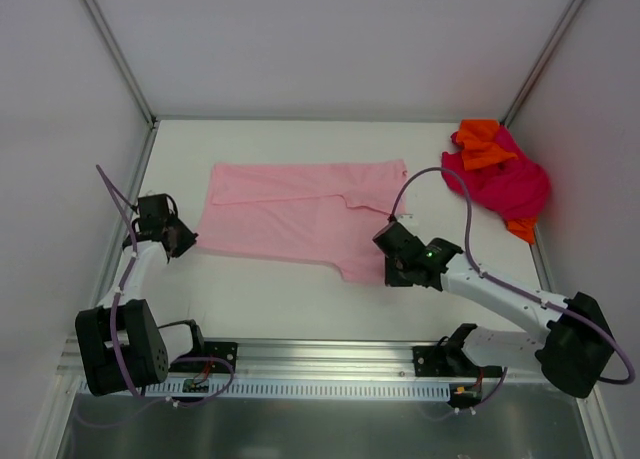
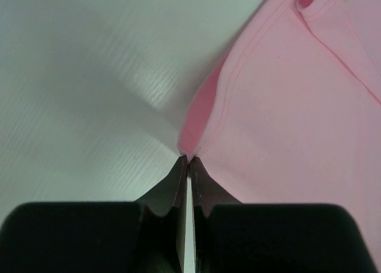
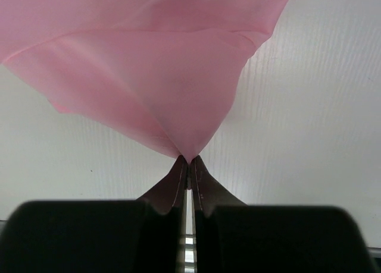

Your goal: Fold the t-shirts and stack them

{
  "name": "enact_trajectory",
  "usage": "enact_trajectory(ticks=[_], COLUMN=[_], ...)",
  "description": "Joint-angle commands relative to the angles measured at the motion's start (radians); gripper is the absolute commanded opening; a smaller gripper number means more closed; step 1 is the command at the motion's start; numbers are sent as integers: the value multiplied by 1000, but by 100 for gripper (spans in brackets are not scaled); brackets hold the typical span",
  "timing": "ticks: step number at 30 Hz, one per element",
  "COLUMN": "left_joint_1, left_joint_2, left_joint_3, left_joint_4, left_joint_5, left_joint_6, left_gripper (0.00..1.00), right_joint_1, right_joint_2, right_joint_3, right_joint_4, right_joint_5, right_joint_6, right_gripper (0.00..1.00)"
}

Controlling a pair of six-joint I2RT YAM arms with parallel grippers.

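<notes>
A light pink t-shirt (image 1: 295, 217), its far side folded over toward the near side, lies across the middle of the white table. My left gripper (image 1: 188, 241) is shut on its near left corner, seen pinched at the fingertips in the left wrist view (image 2: 188, 157). My right gripper (image 1: 388, 271) is shut on the shirt's near right sleeve tip and lifts it into a peak in the right wrist view (image 3: 189, 160). A heap of magenta and orange shirts (image 1: 498, 176) lies at the far right, apart from both grippers.
White walls with metal corner posts (image 1: 113, 49) enclose the table on three sides. A metal rail (image 1: 330, 364) runs along the near edge between the arm bases. A purple cable (image 1: 440, 189) arcs over the table by the right arm.
</notes>
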State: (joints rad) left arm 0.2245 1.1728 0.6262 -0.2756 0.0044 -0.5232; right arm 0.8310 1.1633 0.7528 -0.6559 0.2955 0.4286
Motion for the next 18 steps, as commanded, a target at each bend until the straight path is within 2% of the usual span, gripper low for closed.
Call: enact_trajectory(ticks=[1,12,18], left_joint_1=[12,12,12], left_joint_2=[-62,-150,-236], left_joint_3=[18,-62,-106], left_joint_4=[-50,-56,-82], left_joint_5=[2,2,-63], left_joint_6=[40,-12,-43], left_gripper=[0,0,0], right_joint_1=[-23,-78,-92], right_joint_2=[-34,-96,-109], right_joint_3=[42,56,59], right_joint_4=[-36,1,-13], right_joint_5=[34,-4,-4], right_joint_6=[-30,-39,-54], right_gripper=[1,1,1])
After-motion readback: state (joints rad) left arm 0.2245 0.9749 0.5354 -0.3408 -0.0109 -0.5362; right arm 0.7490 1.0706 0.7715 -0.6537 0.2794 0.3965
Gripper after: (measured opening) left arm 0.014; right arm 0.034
